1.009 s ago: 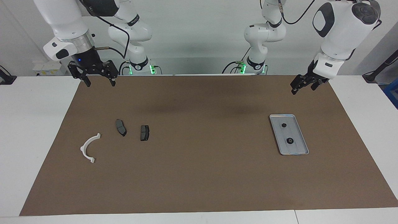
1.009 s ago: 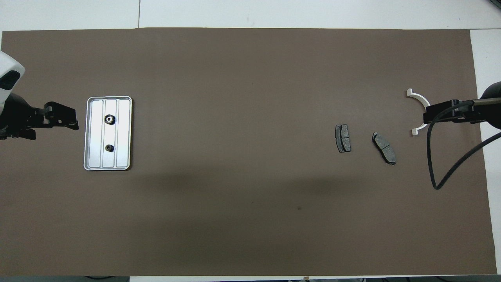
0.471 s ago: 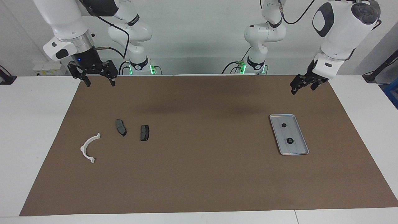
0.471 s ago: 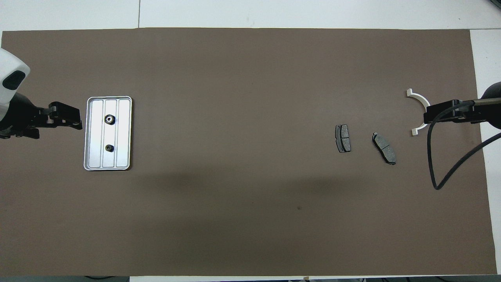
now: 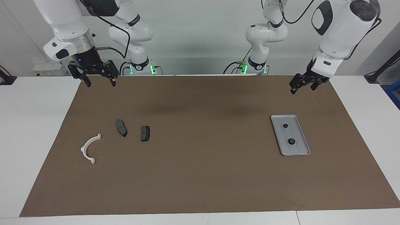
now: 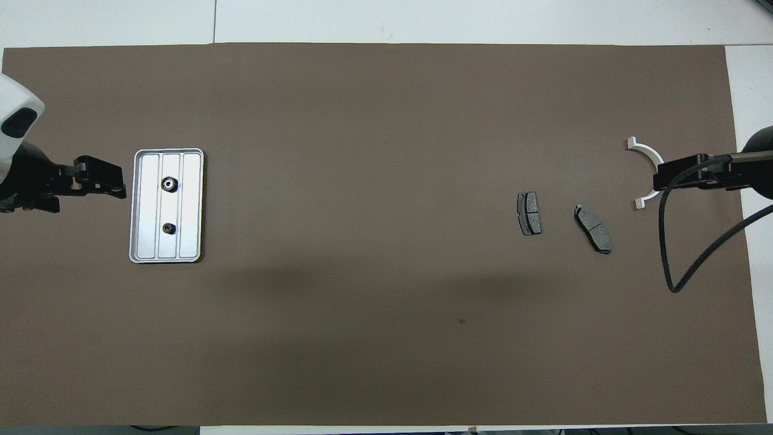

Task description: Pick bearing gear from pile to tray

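Note:
The silver-grey tray [image 5: 300, 147] lies on the brown mat toward the left arm's end and holds two small black round gears [image 5: 285, 125] [image 5: 291, 141]. In the overhead view the tray [image 6: 190, 205] shows both gears [image 6: 169, 183] [image 6: 169, 228]. The pile lies toward the right arm's end: a white arc [image 5: 83, 149] and two dark grey pads [image 5: 121, 127] [image 5: 145, 133]. My left gripper [image 5: 302, 89] [image 6: 118, 187] is open and empty, raised over the mat beside the tray. My right gripper [image 5: 100, 83] is open and empty, raised over the mat's edge; from above it [image 6: 661, 180] covers part of the arc [image 6: 646, 150].
The brown mat [image 5: 203, 175] covers most of the white table. The pads also show in the overhead view [image 6: 529, 212] [image 6: 592, 228]. A black cable [image 6: 682, 266] hangs from the right arm over the mat.
The left arm has barely moved. The right arm, the tray and the parts have not moved.

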